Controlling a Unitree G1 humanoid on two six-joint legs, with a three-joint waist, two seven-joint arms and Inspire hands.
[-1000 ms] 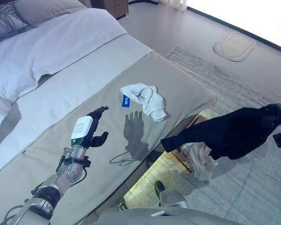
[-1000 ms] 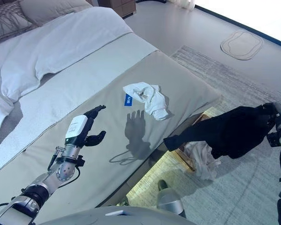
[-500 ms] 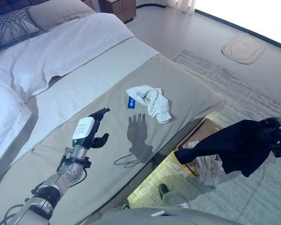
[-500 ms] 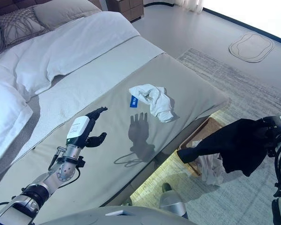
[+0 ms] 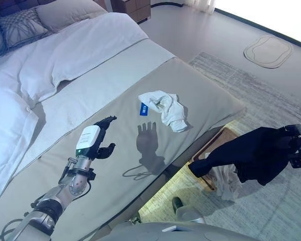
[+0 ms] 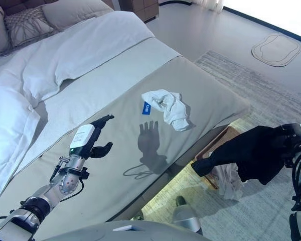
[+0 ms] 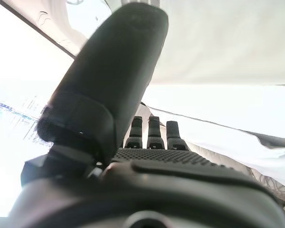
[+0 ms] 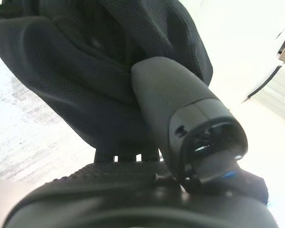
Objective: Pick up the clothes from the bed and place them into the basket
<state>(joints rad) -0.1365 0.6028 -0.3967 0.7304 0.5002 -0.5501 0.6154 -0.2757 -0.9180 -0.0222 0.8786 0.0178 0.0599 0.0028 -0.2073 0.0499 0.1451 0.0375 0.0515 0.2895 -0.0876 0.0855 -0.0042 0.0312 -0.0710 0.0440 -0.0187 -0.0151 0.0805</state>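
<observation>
Basket (image 5: pixel 218 145) mostly hidden behind dark garment (image 5: pixel 251 155); right hand (image 6: pixel 291 143) cut by edge.

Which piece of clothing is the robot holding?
The black garment, pinched in the right hand and hanging over the basket. The white garment lies untouched on the bed.

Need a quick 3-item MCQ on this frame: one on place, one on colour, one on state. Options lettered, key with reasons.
1. Where does the white garment lie?
A. on the bed
B. in the basket
C. on the rug

2. What colour is the garment in the right hand?
A. red
B. black
C. yellow

3. What state is the left hand in?
A. clamped on cloth
B. open, holding nothing
C. gripping a pillow

Key: 1 A, it sits on the bed's grey cover. 2 B, dark cloth hangs from that hand above the basket. 3 B, fingers relaxed above the bed, nothing in them.
</observation>
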